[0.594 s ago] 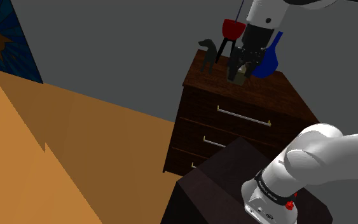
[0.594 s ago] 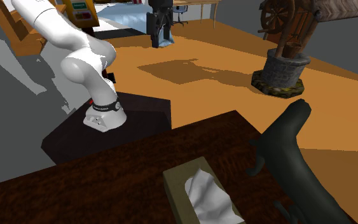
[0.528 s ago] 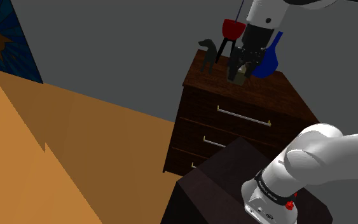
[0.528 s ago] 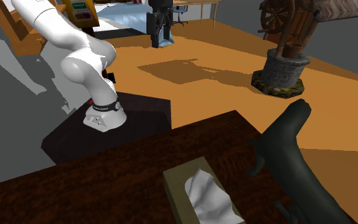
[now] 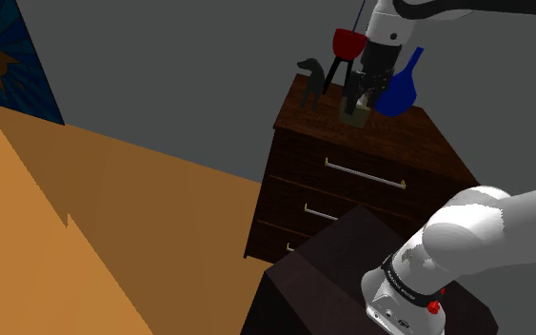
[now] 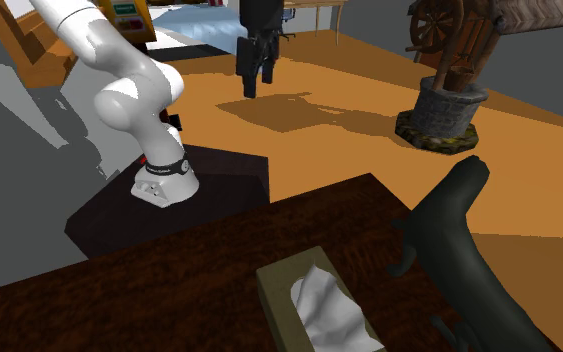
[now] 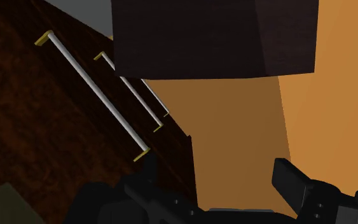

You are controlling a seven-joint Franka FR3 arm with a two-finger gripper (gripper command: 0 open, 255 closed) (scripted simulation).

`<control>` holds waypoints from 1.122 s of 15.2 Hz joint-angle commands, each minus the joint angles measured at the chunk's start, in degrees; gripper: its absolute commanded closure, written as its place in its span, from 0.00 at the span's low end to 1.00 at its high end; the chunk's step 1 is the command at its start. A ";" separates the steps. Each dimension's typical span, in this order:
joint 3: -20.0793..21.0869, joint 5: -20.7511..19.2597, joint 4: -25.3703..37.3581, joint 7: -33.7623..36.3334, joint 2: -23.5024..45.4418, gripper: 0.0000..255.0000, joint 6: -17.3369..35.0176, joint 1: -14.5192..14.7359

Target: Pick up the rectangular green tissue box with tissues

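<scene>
The tissue box is olive green and rectangular, with a white tissue standing out of its top slot. It lies flat on the dark wooden dresser top. In the shoulder view the box shows just under my black gripper, which partly hides it. In the second exterior view the gripper hangs well above and behind the box, apart from it. In the wrist view the gripper is open, and nothing sits between its fingers.
On the dresser stand a black dog figurine, a red cup-shaped object and a blue vase, close around the box. The drawer fronts have metal handles. My dark stand sits before the dresser on an orange floor.
The arm has swung a little. In the second exterior view the gripper has dropped lower and come nearer the dresser. The tissue box has not moved.
</scene>
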 commanded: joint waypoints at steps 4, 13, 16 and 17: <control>-3.71 -5.06 3.08 -5.73 6.86 0.00 3.98 -2.03; -9.20 -11.28 13.22 -14.74 21.06 0.00 9.61 -4.94; -10.75 -12.53 17.74 -17.66 26.24 0.00 11.08 -5.83; -11.23 -12.85 19.38 -18.64 28.02 0.00 11.51 -6.13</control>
